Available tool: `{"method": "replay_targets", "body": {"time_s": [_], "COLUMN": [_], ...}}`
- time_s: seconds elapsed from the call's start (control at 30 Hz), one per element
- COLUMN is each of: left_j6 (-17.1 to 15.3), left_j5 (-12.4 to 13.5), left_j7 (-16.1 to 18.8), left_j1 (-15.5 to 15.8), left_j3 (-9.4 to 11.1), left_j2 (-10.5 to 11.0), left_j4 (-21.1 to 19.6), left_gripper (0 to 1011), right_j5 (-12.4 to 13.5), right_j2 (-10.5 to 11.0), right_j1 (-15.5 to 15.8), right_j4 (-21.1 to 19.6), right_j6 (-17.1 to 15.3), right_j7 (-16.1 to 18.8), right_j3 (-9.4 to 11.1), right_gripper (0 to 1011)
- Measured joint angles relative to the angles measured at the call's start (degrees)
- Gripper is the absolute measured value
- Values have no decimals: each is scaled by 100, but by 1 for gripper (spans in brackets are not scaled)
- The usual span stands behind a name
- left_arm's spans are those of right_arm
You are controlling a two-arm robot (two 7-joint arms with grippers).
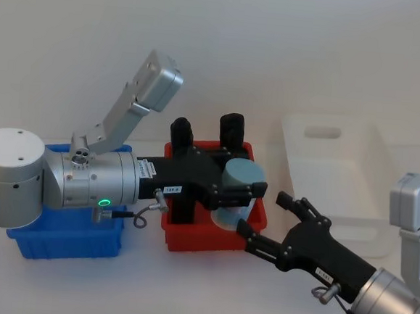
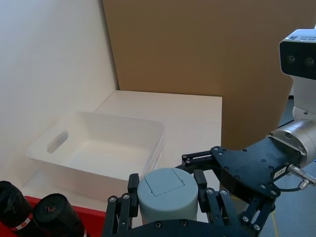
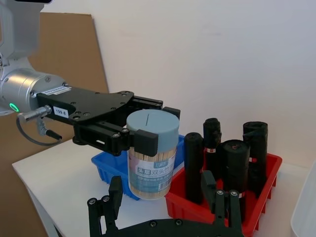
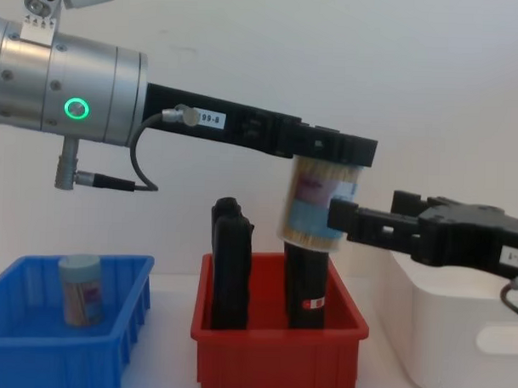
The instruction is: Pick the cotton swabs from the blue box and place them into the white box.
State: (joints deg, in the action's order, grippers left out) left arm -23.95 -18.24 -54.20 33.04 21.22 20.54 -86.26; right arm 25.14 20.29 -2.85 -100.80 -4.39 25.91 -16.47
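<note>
The left end effector (image 1: 229, 191) is closed on a jar of cotton swabs (image 4: 314, 204), gripping it just under the pale blue lid. The jar hangs upright in the air above the red bin (image 1: 182, 238), clear of the black upright objects (image 1: 232, 130) standing in that bin.

The right end effector (image 1: 269, 221) reaches in from the robot's right with its fingers spread. In the right wrist view they stand on either side of the jar's lower body, and contact cannot be confirmed.

The white box (image 1: 338, 189) stands on the tabletop (image 1: 207, 288) just right of the red bin. The blue box (image 1: 65, 244) stands to its left, with a second jar (image 4: 79, 290) inside.

Step in hand, as judged: transfer of the jar from blue box to white box, probably by handover. Next move: close the right fingers on the label zone, open the left only once the grip is secure, then carry the jar over the white box rim.
</note>
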Motion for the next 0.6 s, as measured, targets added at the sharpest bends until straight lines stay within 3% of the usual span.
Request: {"method": "replay_targets", "body": {"time_s": [0.6], "left_j6": [0], "left_j5": [0], "left_j7": [0], "left_j1": [0], "left_j3": [0], "left_j2": [0], "left_j4": [0], "left_gripper": [671], "right_j5": [-159], "right_j2": [-40], "right_j1": [-33], "right_j4": [58], "right_j6": [-100], "right_j7": [59], "right_j3": [-108], "right_gripper": [1002]}}
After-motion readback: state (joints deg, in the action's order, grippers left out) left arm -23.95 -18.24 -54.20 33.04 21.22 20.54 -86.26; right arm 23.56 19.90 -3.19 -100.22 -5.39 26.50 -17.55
